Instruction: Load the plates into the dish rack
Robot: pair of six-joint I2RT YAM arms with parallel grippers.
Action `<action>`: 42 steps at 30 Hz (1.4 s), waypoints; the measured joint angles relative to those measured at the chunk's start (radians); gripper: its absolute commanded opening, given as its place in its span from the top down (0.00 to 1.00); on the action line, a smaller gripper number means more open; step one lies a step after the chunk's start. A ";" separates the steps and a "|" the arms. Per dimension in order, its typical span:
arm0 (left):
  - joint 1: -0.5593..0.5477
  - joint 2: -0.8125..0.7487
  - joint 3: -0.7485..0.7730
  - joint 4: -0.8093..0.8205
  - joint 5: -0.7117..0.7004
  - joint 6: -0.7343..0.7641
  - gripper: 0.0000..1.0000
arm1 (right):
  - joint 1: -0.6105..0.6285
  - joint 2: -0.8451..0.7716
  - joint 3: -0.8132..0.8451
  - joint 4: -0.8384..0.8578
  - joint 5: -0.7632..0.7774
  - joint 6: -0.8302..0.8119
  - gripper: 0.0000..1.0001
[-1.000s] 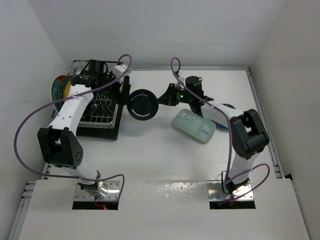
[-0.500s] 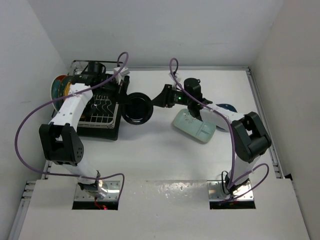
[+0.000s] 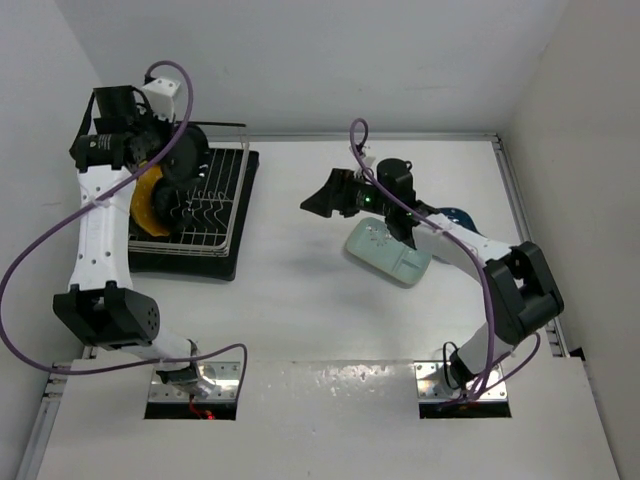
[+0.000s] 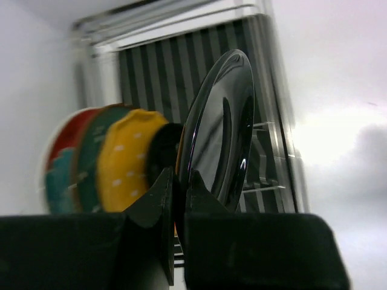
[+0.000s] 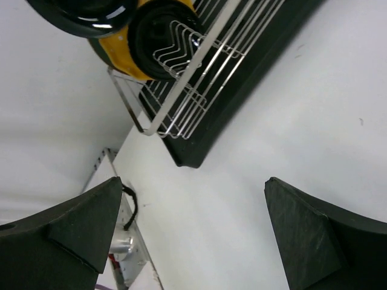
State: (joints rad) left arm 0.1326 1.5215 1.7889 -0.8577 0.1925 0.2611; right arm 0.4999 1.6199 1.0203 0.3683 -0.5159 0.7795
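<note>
My left gripper [image 3: 163, 160] is shut on the rim of a glossy black plate [image 3: 192, 152], held edge-on above the left end of the wire dish rack [image 3: 215, 205]. In the left wrist view the black plate [image 4: 221, 133] rises from between the fingertips of the left gripper [image 4: 179, 181]. Behind it stand a yellow plate [image 4: 124, 157], a green plate [image 4: 89, 163] and a red plate [image 4: 65, 130]. My right gripper [image 3: 325, 195] hangs open over the middle of the table, holding nothing. Seen from the right wrist, the right gripper [image 5: 193, 205] spans bare table.
A pale green rectangular dish [image 3: 390, 250] lies right of centre, under the right arm. A dark blue plate [image 3: 457, 215] lies beyond it. The rack [image 5: 211, 78] sits on a black drip tray [image 3: 190, 262] at the far left, close to the side wall.
The black plate, held between both grippers mid-table, has gone with the left gripper up and left over the rack. The right gripper has let go and stayed about where it was.
</note>
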 measured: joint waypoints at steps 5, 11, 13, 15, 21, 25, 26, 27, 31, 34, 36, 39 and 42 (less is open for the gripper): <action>0.000 -0.024 -0.074 0.092 -0.198 0.008 1.00 | 0.000 -0.023 -0.033 -0.035 0.037 -0.027 0.01; 0.003 0.001 -0.217 0.166 -0.344 0.027 1.00 | -0.001 -0.038 -0.060 -0.058 0.056 -0.047 0.01; 0.005 0.004 -0.249 0.191 -0.363 0.029 1.00 | -0.004 -0.050 -0.070 -0.063 0.064 -0.050 0.01; 0.006 0.004 -0.278 0.216 -0.380 0.030 1.00 | -0.007 -0.062 -0.081 -0.065 0.070 -0.054 0.01; 0.031 0.005 -0.349 0.275 -0.363 0.024 1.00 | -0.019 -0.092 -0.106 -0.085 0.095 -0.066 0.01; 0.055 0.006 -0.395 0.301 -0.291 0.011 1.00 | -0.032 -0.112 -0.125 -0.105 0.102 -0.077 0.01; 0.066 0.006 -0.413 0.303 -0.269 0.010 1.00 | -0.037 -0.117 -0.129 -0.111 0.105 -0.079 0.01; 0.071 0.008 -0.421 0.304 -0.254 0.005 1.00 | -0.042 -0.123 -0.134 -0.116 0.106 -0.081 0.01; 0.089 0.022 -0.459 0.306 -0.206 0.000 0.92 | -0.069 -0.146 -0.144 -0.149 0.125 -0.098 0.01; 0.091 0.040 -0.467 0.306 -0.190 -0.002 0.68 | -0.098 -0.176 -0.145 -0.220 0.164 -0.120 0.01; 0.093 0.046 -0.470 0.306 -0.197 0.010 0.60 | -0.121 -0.206 -0.147 -0.280 0.212 -0.134 0.01; 0.103 0.047 -0.471 0.306 -0.197 0.013 0.48 | -0.171 -0.265 -0.169 -0.378 0.316 -0.152 0.01; 0.101 0.046 -0.469 0.303 -0.180 0.013 0.40 | -0.239 -0.312 -0.200 -0.480 0.422 -0.159 0.30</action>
State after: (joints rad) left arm 0.2337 1.5673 1.3197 -0.5545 0.0128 0.2737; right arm 0.2607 1.3075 0.8200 -0.1112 -0.0937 0.6201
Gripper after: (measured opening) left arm 0.574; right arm 0.905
